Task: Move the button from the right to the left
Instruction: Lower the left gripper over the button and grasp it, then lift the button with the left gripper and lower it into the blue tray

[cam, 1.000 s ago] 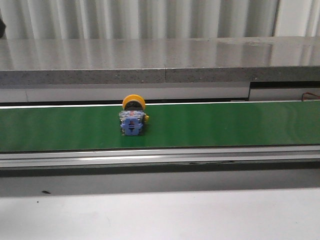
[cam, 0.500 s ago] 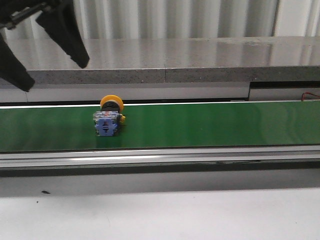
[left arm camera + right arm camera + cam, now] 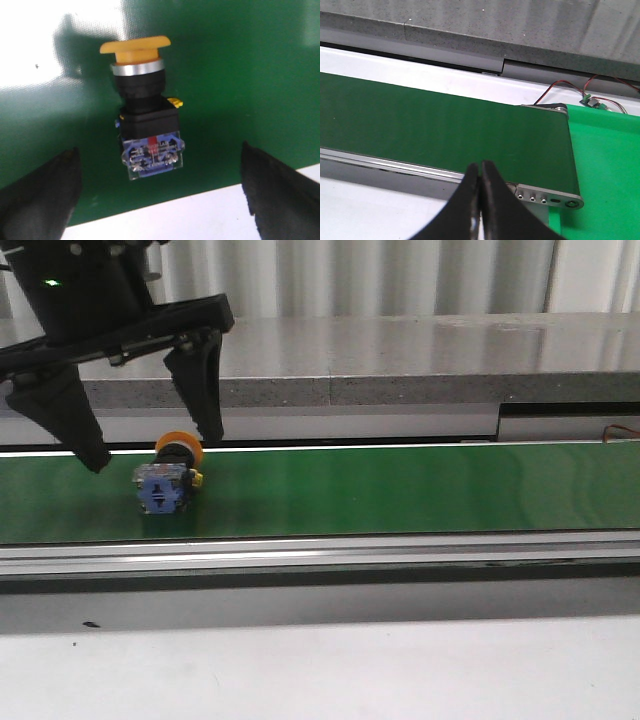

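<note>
The button (image 3: 165, 480) lies on its side on the green conveyor belt (image 3: 400, 490), left of centre. Its yellow cap (image 3: 135, 46) points to the far side and its blue-and-clear block (image 3: 152, 156) faces the front. My left gripper (image 3: 155, 448) hangs open just above the belt, one black finger (image 3: 60, 410) to the button's left and the other (image 3: 200, 385) behind its right side, neither touching it. In the left wrist view the button (image 3: 145, 110) sits between the spread fingers (image 3: 40, 195). My right gripper (image 3: 480, 167) is shut and empty, near the belt's right end.
A grey stone ledge (image 3: 400, 360) runs behind the belt. A metal rail (image 3: 400, 552) and a white tabletop (image 3: 350, 670) lie in front. At the belt's right end are a roller bracket (image 3: 547, 200), a bright green mat (image 3: 605, 170) and loose wires (image 3: 590, 97).
The button has travelled left along the belt. My left gripper has come down from the upper left and now straddles it, open.
</note>
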`<move>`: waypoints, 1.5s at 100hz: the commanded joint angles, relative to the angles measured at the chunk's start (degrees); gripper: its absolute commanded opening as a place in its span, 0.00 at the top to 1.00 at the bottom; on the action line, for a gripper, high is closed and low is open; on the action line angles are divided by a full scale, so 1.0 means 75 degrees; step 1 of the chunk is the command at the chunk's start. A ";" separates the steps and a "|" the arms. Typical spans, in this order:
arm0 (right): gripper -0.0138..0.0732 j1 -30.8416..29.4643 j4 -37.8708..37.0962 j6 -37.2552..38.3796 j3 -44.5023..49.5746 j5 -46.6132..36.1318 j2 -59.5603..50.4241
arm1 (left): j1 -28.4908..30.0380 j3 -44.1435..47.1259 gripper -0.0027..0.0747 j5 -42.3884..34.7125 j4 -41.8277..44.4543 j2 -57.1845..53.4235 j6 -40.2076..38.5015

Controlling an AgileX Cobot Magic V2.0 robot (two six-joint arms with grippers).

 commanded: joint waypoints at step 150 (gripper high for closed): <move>0.92 0.0029 -0.0003 -0.0063 -0.0173 -0.0629 0.0074 | 0.2971 -0.1093 0.99 0.1772 0.1152 -0.1107 0.3087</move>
